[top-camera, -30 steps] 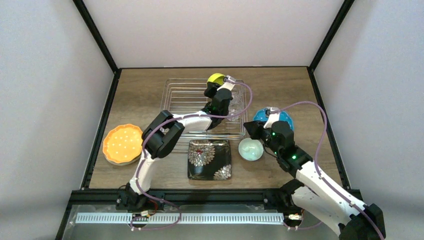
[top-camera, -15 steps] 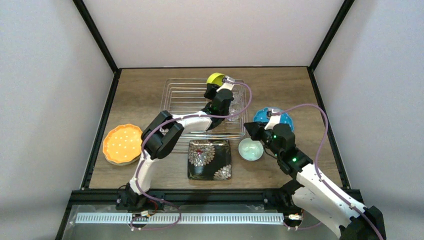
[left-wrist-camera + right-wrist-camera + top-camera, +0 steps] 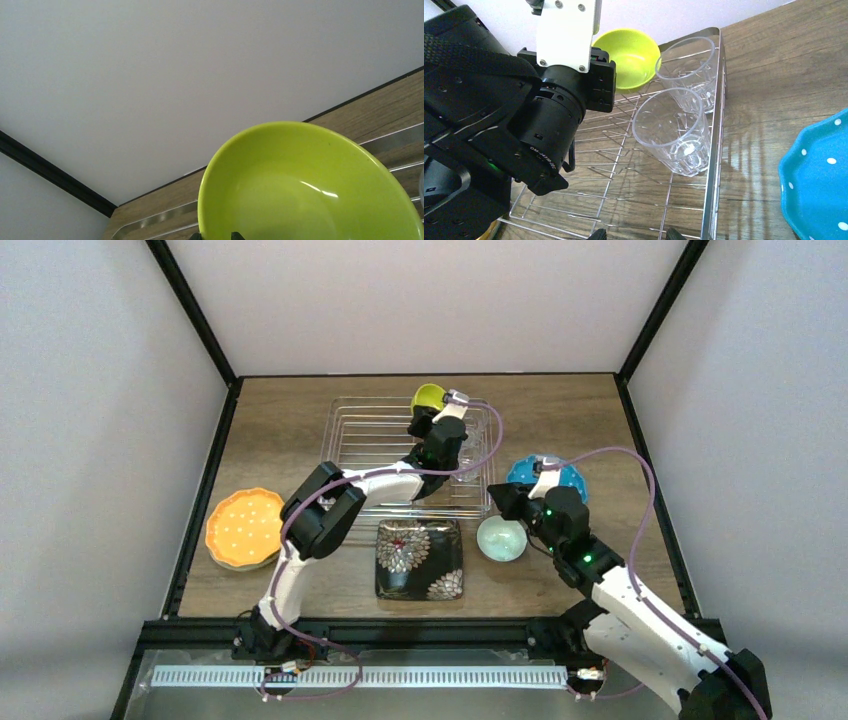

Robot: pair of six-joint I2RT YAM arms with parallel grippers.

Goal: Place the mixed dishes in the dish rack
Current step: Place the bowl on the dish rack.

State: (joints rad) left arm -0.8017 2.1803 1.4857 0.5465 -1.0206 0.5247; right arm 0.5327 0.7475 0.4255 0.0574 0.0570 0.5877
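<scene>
Yellow-green bowl point(image 3: 428, 396), tilted over the far edge of the dish rack point(image 3: 345, 445), opening turned toward the arms. The left gripper point(image 3: 215, 236) is clamped on its near rim, and the rack floor lies below and nearer, so the left arm is best placed. The right gripper point(image 3: 634, 234) is parted and empty, beside the mint bowl point(image 3: 501, 538). Count: two glass cups point(image 3: 674, 132) in the rack, two bowls, one orange plate point(image 3: 245, 528), one blue plate point(image 3: 565, 475), one black square plate point(image 3: 419, 558).

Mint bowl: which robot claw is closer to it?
Right. The right gripper is just beyond the mint bowl, toward the dish rack; the left gripper is at the rack's far edge, gripping the yellow-green bowl.
</scene>
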